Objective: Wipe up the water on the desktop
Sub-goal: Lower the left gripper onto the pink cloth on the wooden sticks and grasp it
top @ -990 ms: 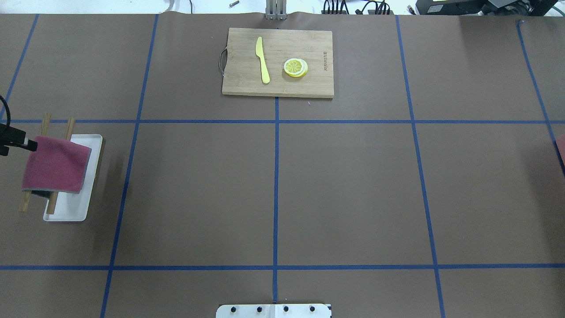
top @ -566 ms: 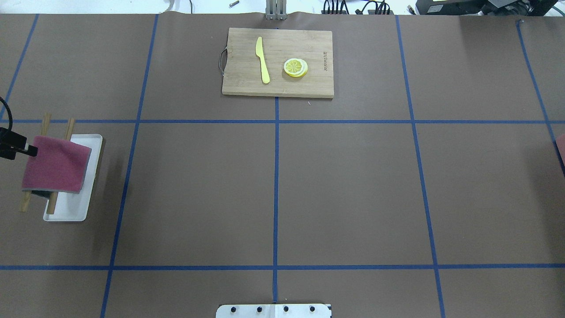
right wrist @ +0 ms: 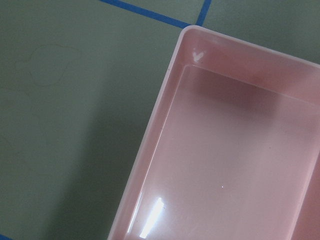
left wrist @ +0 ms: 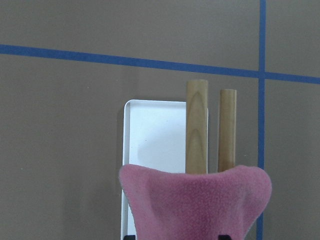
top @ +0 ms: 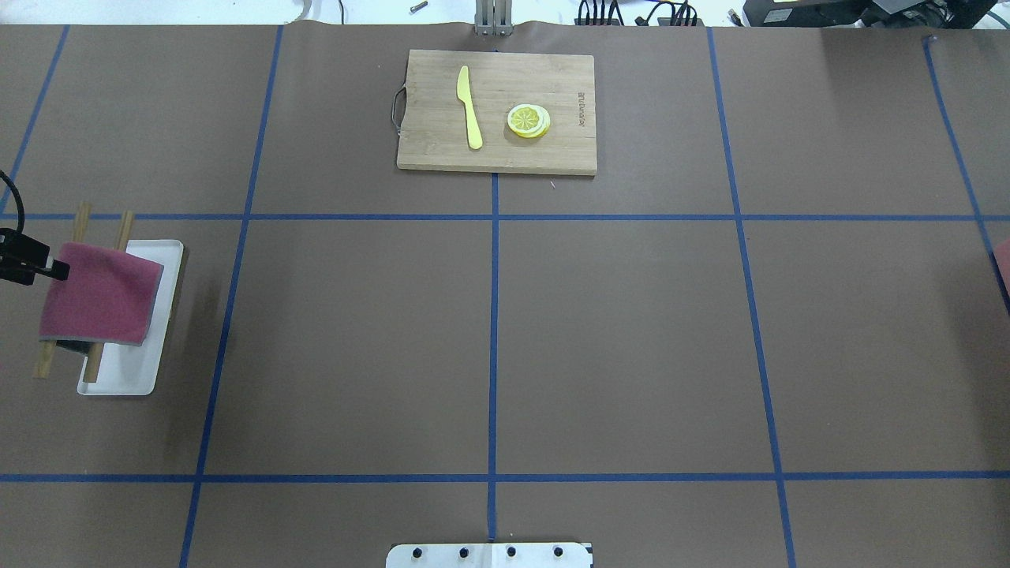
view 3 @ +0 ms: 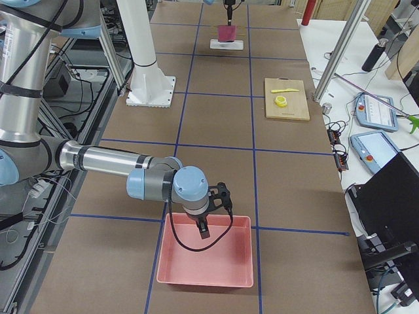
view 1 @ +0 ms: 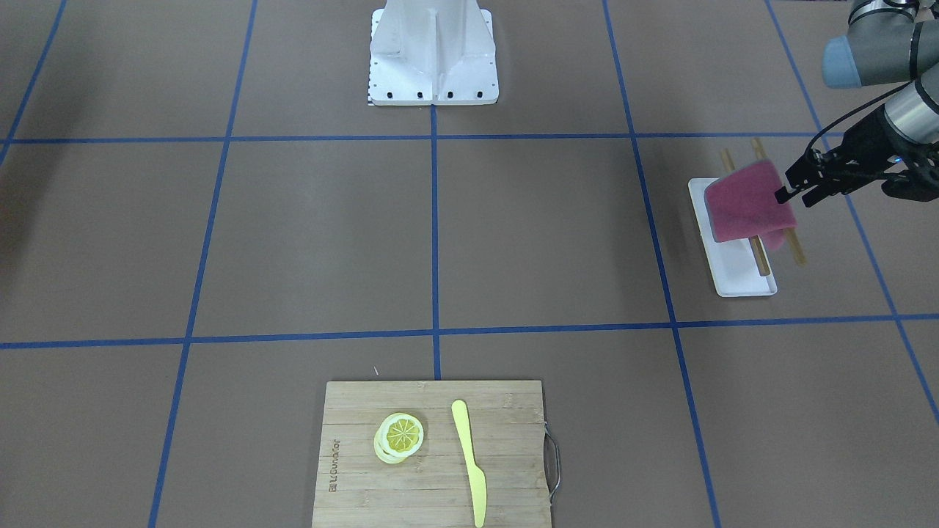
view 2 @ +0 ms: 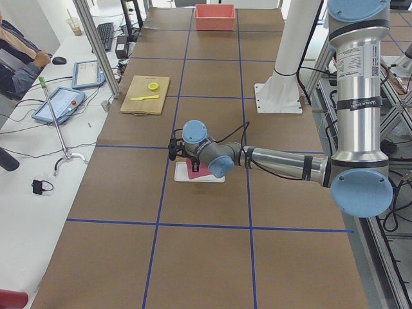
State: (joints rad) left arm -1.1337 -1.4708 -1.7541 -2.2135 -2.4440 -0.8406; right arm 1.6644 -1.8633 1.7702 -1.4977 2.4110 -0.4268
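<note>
The brown desktop (top: 615, 339) with blue tape lines shows no clear water. A pink cloth (top: 99, 293) hangs over two wooden rods (top: 125, 227) above a small white tray (top: 126, 379) at the left edge. My left gripper (top: 61, 270) is at the cloth's near edge, its jaws part open and closing on the cloth (left wrist: 195, 205). In the front view the gripper (view 1: 791, 195) meets the cloth (view 1: 744, 205) from the right. My right gripper (view 3: 204, 230) hovers over a pink bin (view 3: 196, 275). It shows only in that side view, and it is open.
A bamboo cutting board (top: 426, 150) with a yellow knife (top: 469, 106) and lemon slices (top: 528, 121) lies at the far centre. The robot's base plate (top: 489, 556) is at the near edge. The pink bin's (right wrist: 240, 150) edge shows at the far right (top: 1004, 264).
My left gripper has shifted a little along the cloth's edge toward the robot's side. The cloth, rods and tray have hardly moved.
</note>
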